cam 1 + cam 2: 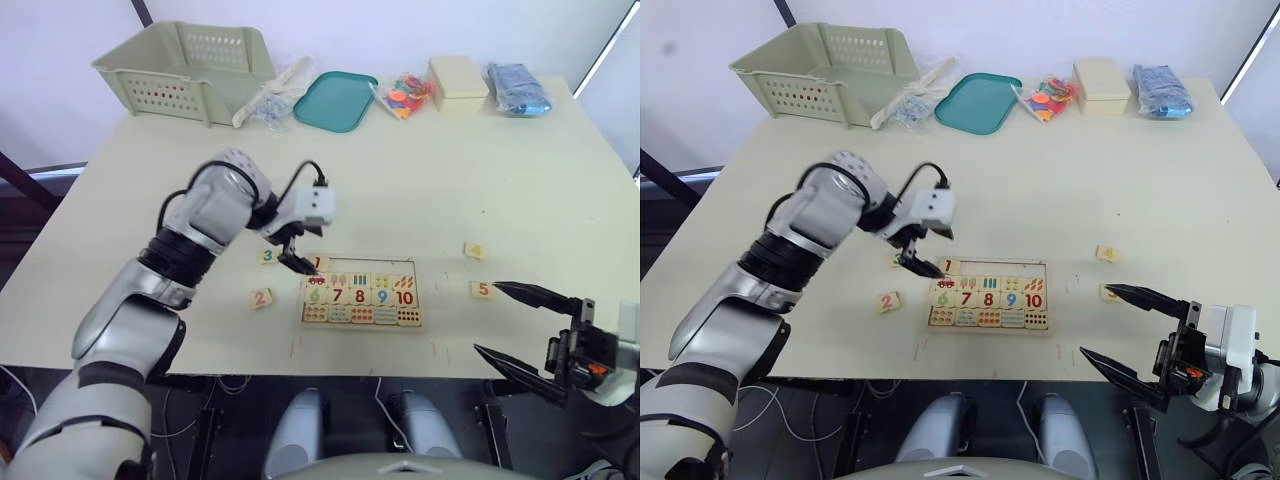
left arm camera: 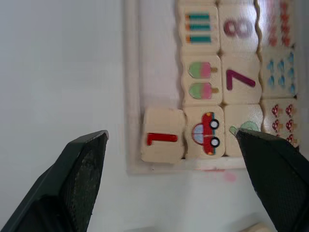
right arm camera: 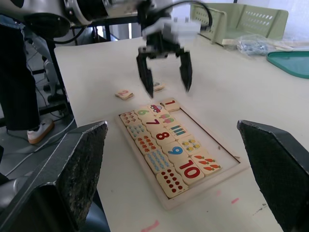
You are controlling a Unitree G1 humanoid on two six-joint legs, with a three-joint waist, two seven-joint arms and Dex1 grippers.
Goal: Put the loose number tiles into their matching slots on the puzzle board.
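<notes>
On the cream table point(image 1: 500, 170), the puzzle board point(image 1: 362, 292) sits at lower centre. I count tile 1 point(image 1: 316, 264) seated in its top-row slot; the left gripper point(image 1: 296, 258) hovers above it, spread wide and empty. Tiles 2 point(image 1: 261, 298), 3 point(image 1: 267, 256), 4 point(image 1: 476, 250) and 5 point(image 1: 483, 289) lie loose. The right gripper point(image 1: 510, 325), lower right, gapes empty.

Puzzle board point(image 2: 203, 96) cut off by left wrist view's edges. Tile 3 point(image 1: 267, 256) partly hidden behind left gripper point(image 1: 296, 262). Pic tiles' counts readable in wrist views.
</notes>
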